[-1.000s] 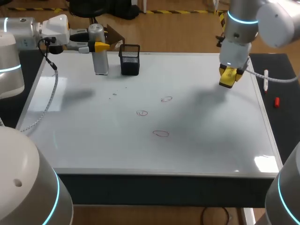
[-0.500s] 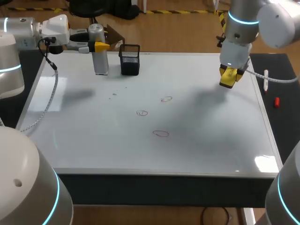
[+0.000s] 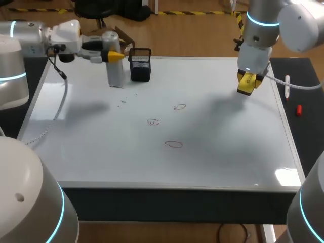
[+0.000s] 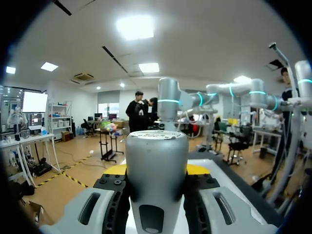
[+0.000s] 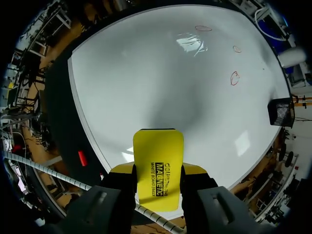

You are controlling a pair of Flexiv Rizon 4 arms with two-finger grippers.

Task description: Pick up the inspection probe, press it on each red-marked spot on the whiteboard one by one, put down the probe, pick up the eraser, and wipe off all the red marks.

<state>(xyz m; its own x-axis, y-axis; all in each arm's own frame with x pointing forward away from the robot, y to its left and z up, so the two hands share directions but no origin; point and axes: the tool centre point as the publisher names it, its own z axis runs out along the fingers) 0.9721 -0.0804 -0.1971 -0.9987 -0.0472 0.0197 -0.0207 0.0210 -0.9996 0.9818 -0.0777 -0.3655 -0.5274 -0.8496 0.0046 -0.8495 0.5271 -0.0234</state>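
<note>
Left end effector (image 3: 111,54) clamps the smooth grey cylindrical probe (image 4: 157,165); right end effector (image 3: 246,83) grips flat yellow eraser (image 5: 158,158).

Legible print: one label.
Black lettering on the face of the yellow eraser (image 5: 158,161), clamped in my right gripper (image 5: 158,181); too small in the head view.

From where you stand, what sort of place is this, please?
Likely a robotics test bench: a flat whiteboard with red marks, a probe in my left fingers, an eraser in my right fingers.
</note>
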